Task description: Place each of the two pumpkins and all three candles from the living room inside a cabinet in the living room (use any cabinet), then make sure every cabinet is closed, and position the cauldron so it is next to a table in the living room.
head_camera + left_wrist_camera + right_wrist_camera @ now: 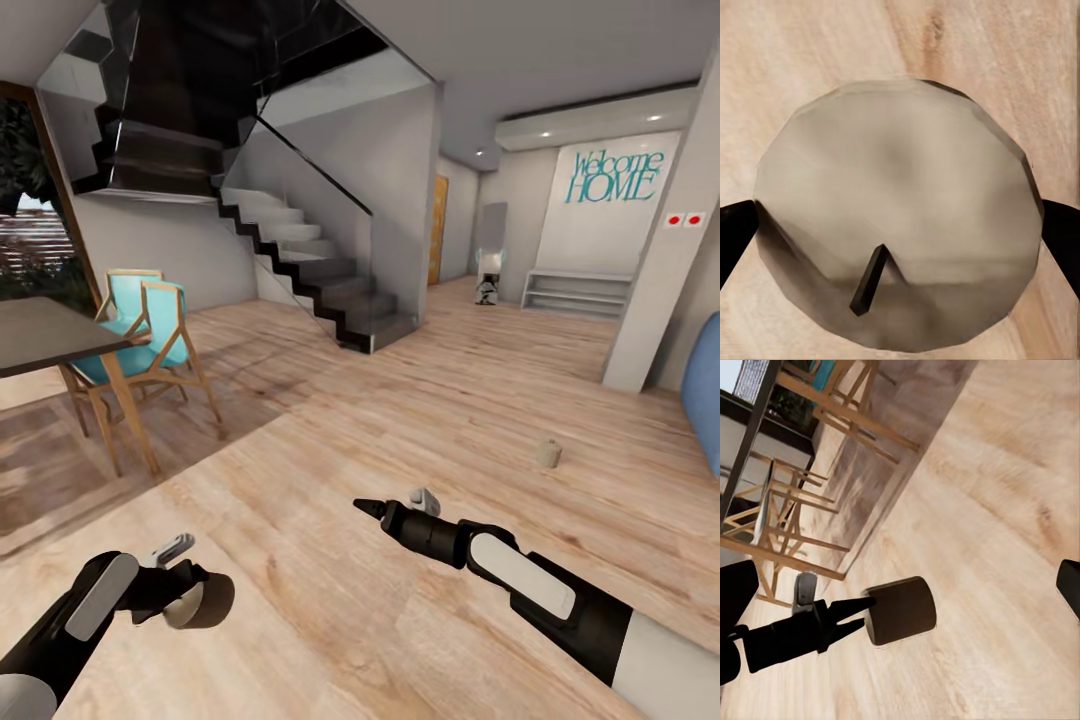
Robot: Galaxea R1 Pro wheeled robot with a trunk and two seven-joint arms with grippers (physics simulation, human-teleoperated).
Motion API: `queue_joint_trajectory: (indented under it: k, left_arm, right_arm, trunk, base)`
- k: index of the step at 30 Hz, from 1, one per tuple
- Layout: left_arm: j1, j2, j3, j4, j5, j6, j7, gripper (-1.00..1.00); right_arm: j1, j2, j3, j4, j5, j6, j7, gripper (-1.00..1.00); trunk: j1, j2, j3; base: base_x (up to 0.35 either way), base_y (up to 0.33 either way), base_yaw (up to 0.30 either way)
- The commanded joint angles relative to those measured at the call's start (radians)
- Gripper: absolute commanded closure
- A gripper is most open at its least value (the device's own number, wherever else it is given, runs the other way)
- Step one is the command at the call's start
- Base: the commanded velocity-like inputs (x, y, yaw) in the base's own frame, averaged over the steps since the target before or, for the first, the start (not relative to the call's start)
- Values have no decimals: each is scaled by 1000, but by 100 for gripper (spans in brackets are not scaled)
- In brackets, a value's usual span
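My left gripper [185,590] is low at the left of the head view, shut on a pale grey-white candle [192,606]. The left wrist view looks down on that candle's flat top [900,217] with its dark wick, a black finger [735,232] pressing on each side. My right gripper [395,503] hovers open over the wood floor, nothing between its fingers. From the right wrist view, the held candle [900,611] shows in the left gripper [832,621]. A second candle [547,453] stands on the floor ahead to the right. Pumpkins, cabinet and cauldron are out of view.
A dark dining table [50,335] with turquoise wooden chairs [150,320] stands at the left. A staircase [320,270] rises in the middle distance. A white pillar [655,290] and a blue seat edge [705,390] are at the right. Wood floor stretches ahead.
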Motion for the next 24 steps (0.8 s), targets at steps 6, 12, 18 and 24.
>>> queue_joint_trajectory:
  k: [6, 12, 18, 24]
  left_arm:
    - [-1, 1, -3, -1, 12, 0, 9, 100]
    - [-1, 2, -3, -1, 12, 0, 10, 100]
    - [-1, 2, -3, -1, 12, 0, 9, 100]
    - [-1, 1, -3, -1, 12, 0, 9, 100]
  right_arm:
    - [-1, -1, 1, 11, -10, 0, -6, -100]
    - [-1, 0, 0, 20, -11, 3, -6, -100]
    - [-1, 0, 0, 22, -11, 2, -5, -100]
    - [-1, -1, 0, 26, -27, 1, -4, -100]
  trunk:
    - [0, -1, -1]
    - [0, -1, -1]
    - [0, -1, -1]
    - [0, -1, 4]
  base:
    - [333, 0, -2]
    - [333, 0, 0]
    - [333, 0, -4]
    - [333, 0, -174]
